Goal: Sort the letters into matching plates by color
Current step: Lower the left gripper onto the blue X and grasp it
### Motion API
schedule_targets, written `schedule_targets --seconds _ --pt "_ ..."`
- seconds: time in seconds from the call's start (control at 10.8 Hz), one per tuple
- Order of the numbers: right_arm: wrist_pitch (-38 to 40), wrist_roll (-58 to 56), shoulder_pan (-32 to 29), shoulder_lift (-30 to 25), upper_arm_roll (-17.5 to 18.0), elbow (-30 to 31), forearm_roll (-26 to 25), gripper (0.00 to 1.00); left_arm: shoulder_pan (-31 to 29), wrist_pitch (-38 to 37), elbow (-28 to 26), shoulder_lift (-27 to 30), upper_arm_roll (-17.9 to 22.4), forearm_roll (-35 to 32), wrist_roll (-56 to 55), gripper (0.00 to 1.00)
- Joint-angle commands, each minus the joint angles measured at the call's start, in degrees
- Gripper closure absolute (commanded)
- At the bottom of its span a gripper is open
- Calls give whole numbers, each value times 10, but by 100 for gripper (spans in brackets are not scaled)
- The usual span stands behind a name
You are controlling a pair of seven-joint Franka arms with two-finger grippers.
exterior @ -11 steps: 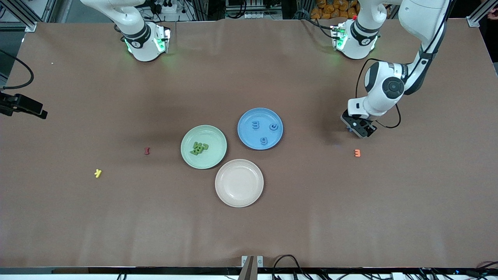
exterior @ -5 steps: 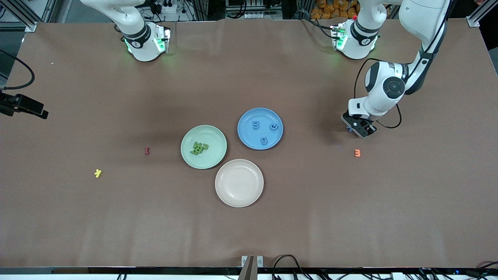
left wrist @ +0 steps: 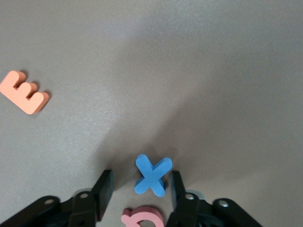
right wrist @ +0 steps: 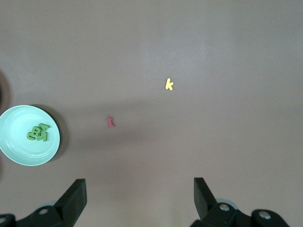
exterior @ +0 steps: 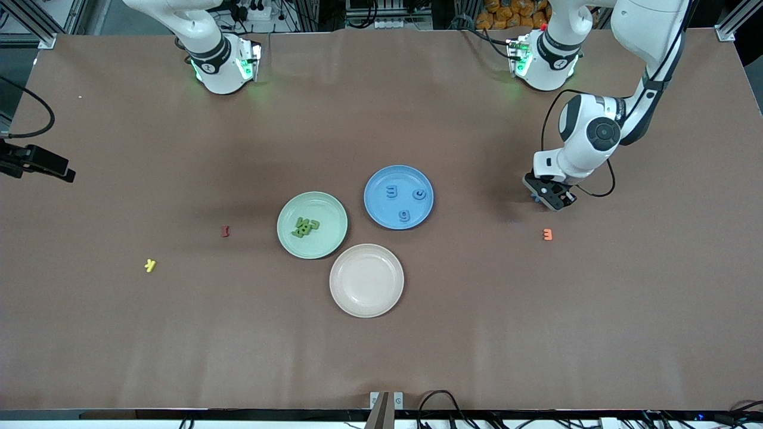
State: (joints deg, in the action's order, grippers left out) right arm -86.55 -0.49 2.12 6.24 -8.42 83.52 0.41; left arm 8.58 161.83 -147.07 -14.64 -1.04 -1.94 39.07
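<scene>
A blue X letter lies on the table between the fingers of my left gripper. One finger touches it and the other stands a little apart, so the jaws are open around it. In the front view this gripper is low at the left arm's end of the table. The blue plate holds three blue letters. A clump of green letters lies in the mint green plate. My right gripper hangs high and open over bare table, and its view takes in the green plate.
A pink piece lies right beside the blue X, under my left gripper. An orange E lies nearer the front camera than that gripper. A beige-pink plate holds nothing. A red piece and a yellow k lie toward the right arm's end.
The left gripper's fingers have drawn closer together around the blue X, and the hand has shifted only slightly. The right arm has not moved.
</scene>
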Motion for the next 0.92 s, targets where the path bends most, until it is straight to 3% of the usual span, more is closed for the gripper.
schedule_targets --seconds 0.0,0.28,0.37,0.83 --pt "-2 6 4 -8 -2 8 -6 0 5 6 1 0 0 -8 -4 56" --pt "-2 6 4 -8 -1 8 -6 0 7 6 7 -6 0 -3 -5 91" --pt "-2 6 4 -8 -1 8 -6 0 7 6 9 -7 0 -3 -5 96" --pt "-2 5 5 -6 -1 8 -6 0 14 2 23 -6 -5 -3 -43 100"
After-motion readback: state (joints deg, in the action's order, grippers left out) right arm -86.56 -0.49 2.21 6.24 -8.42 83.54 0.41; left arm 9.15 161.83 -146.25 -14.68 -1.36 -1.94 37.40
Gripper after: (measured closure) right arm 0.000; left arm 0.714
